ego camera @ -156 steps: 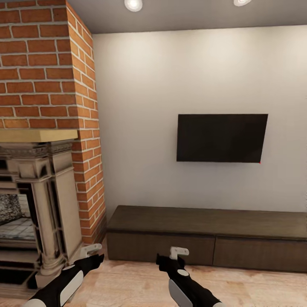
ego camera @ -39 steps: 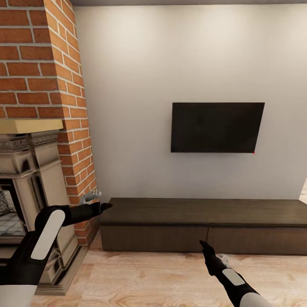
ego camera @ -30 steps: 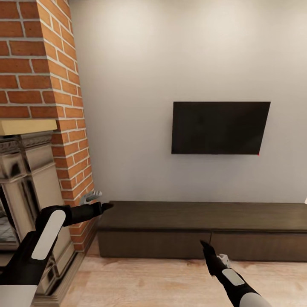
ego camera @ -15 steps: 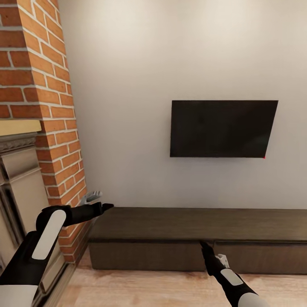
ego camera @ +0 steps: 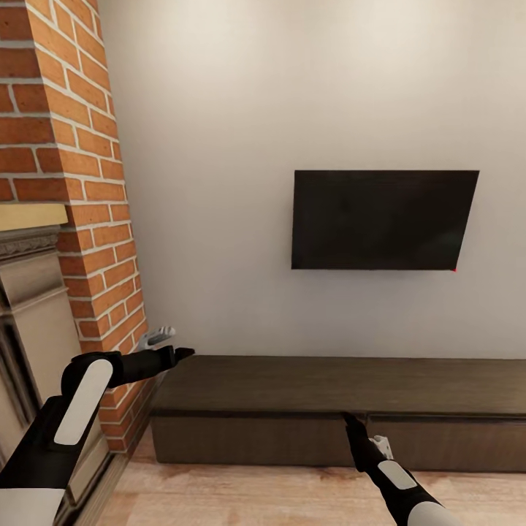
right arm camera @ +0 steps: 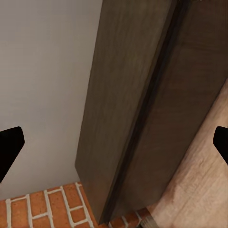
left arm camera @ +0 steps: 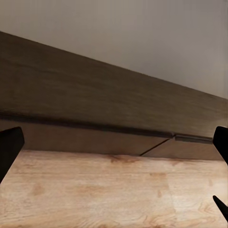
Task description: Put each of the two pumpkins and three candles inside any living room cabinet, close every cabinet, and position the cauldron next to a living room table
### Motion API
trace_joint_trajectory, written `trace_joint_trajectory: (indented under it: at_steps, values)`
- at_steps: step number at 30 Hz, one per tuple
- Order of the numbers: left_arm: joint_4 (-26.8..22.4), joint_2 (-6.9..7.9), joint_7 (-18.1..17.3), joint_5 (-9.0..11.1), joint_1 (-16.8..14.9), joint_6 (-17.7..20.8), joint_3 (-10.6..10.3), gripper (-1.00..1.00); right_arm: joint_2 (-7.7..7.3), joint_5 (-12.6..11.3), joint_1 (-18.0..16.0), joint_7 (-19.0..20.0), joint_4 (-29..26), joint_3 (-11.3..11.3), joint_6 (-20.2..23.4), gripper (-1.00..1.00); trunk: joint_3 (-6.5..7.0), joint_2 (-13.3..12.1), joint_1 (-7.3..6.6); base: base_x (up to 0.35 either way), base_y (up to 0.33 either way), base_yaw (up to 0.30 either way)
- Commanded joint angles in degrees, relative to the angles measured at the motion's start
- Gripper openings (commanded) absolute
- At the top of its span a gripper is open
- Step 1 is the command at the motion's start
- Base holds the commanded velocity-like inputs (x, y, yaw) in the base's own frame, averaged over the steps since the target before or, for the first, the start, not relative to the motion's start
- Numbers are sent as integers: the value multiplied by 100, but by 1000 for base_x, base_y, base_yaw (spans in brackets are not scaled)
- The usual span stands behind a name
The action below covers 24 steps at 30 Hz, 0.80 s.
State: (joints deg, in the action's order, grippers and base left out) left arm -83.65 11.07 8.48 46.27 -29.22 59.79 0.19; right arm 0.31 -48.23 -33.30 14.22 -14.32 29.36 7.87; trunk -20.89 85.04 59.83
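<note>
The cabinet (ego camera: 343, 409) runs along the base of the white wall (ego camera: 219, 183), with its flat top bare and both wide fronts flush and closed. A narrow seam between the two fronts sits just above your right end effector (ego camera: 346, 420) in the head view. The cabinet's left end stops close to the brick column (ego camera: 80, 183), leaving only a thin gap at the floor. Its right end runs past the picture edge.

Your left end effector (ego camera: 184, 353) hangs at the cabinet's upper left corner, level with the top edge; you cannot tell from the head view whether it touches. In the left wrist view its fingertips (left arm camera: 9, 147) stand far apart at the picture's sides, with nothing between them. Your right end effector points at the cabinet front, low, near the seam. In the right wrist view its fingertips (right arm camera: 9, 147) are likewise spread wide and hold nothing.

A strip of light wood floor (ego camera: 256, 497) lies open in front of the cabinet. The dark television (ego camera: 383, 219) hangs on the wall well above the cabinet top. The fireplace surround (ego camera: 33, 321) borders your left arm.
</note>
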Motion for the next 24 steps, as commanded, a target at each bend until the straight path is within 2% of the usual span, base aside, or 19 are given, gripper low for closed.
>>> trace_joint_trajectory:
  at_steps: [1, 24]
  values:
    - [-4, 1, 56, 63, -4, 21, 3, 100, 3, -36, -2, 10, -7, 29, 34, 100, -26, 46, 23, 2, 0, 0]
    - [-5, 22, 41, 64, -4, 21, -25, 100, 13, -37, -6, 10, -11, 24, 22, 100, -438, 968, 528, 0, 0, 0]
